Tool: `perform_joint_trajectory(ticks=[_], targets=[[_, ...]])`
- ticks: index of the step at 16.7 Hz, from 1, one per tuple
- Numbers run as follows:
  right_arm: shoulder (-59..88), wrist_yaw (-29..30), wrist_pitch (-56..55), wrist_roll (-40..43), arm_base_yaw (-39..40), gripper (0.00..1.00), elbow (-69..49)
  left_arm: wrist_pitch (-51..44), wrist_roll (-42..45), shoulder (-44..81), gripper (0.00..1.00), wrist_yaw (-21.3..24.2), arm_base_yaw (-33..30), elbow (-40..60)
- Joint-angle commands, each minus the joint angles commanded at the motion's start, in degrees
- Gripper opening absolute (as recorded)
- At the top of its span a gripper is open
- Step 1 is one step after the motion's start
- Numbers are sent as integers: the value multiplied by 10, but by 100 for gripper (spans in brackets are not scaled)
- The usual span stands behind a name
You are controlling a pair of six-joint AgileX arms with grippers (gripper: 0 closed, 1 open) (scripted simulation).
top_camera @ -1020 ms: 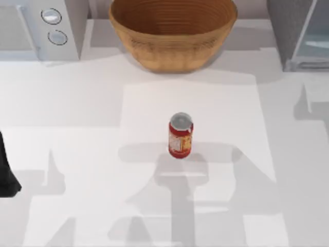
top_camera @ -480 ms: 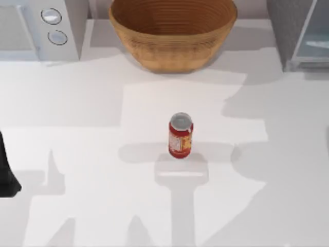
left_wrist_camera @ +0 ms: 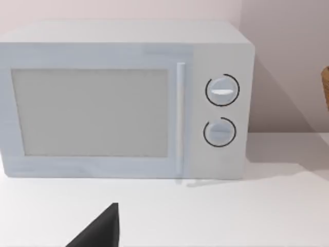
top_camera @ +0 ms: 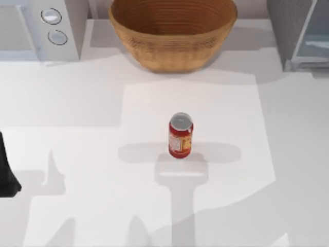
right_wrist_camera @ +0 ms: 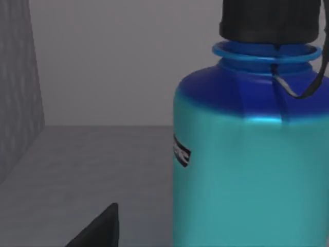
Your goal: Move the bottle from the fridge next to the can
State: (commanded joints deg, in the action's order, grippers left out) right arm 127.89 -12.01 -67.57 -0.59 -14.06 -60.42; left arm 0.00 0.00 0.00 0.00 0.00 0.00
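The turquoise bottle [right_wrist_camera: 247,170], with a blue shoulder, black cap and loop strap, stands upright on the grey floor inside the fridge [right_wrist_camera: 77,164]. It looms close in the right wrist view, and a black part of my right gripper [right_wrist_camera: 97,231] shows just beside it, apart from it. In the top view the fridge [top_camera: 300,36] stands at the back right with its pale door panel. The red can [top_camera: 180,136] stands upright mid-table. My left arm [top_camera: 7,175] is parked at the left edge, its gripper [left_wrist_camera: 97,232] facing the white appliance.
A white box appliance with two round knobs [top_camera: 43,25] stands at the back left. A large woven basket [top_camera: 172,31] sits at the back centre. Bare white table [top_camera: 247,170] lies on all sides of the can.
The arm shadows on the right half of the table have shifted and thinned out. The can and my left arm have not moved.
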Motion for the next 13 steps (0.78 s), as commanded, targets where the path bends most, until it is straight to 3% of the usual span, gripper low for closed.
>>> perform_joint_trajectory(ticks=[6, 13], targets=[[3, 2, 5, 0, 3, 100, -7, 0, 0, 0, 100, 0, 0, 0], [69, 14, 72, 1, 13, 100, -142, 0, 0, 0, 100, 0, 0, 0]])
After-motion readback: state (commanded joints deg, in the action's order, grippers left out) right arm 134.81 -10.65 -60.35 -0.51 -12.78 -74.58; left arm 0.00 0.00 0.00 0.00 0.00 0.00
